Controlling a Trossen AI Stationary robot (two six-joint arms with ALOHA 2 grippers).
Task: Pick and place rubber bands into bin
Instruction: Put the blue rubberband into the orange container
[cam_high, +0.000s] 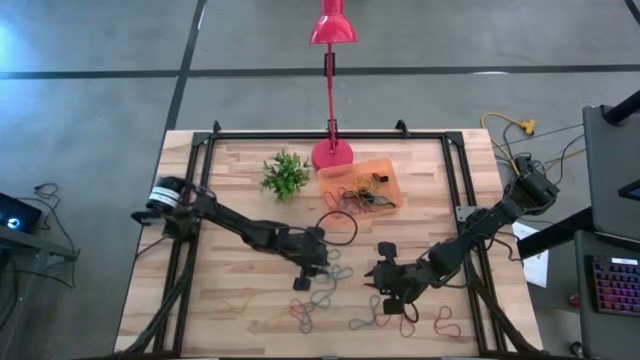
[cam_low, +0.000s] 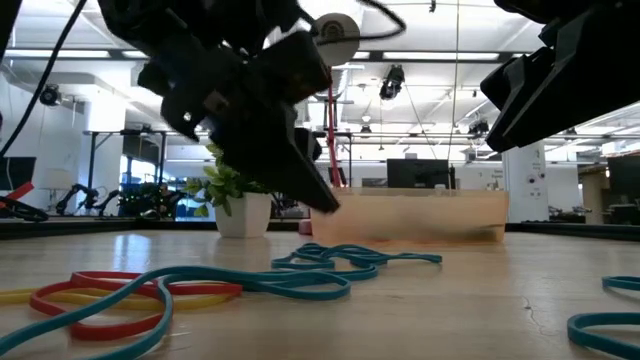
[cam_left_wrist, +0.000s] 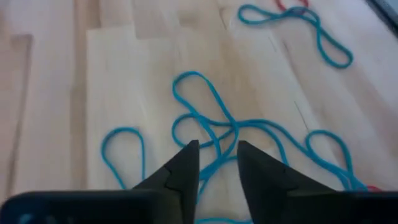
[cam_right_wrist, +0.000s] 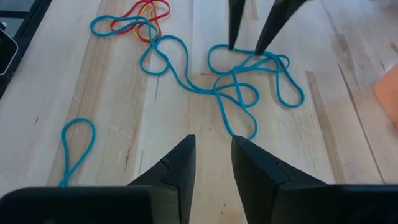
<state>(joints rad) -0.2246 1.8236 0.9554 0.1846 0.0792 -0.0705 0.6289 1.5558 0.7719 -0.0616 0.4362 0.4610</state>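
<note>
Rubber bands (cam_right_wrist: 236, 81) sprawl tangled crosswise beneath the parted left hand (cam_left_wrist: 217, 158).

Open-plan lab: monitors (cam_low: 425, 174), ceiling strip lights (cam_low: 400, 92), other robot arms (cam_low: 85, 192).

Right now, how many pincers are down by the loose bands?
2. The left pincer is mid-table, tips apart right over the tangled blue rubber bands. The right pincer is front right, open and facing that tangle. The high view shows both arms whole, so none is hidden.
</note>
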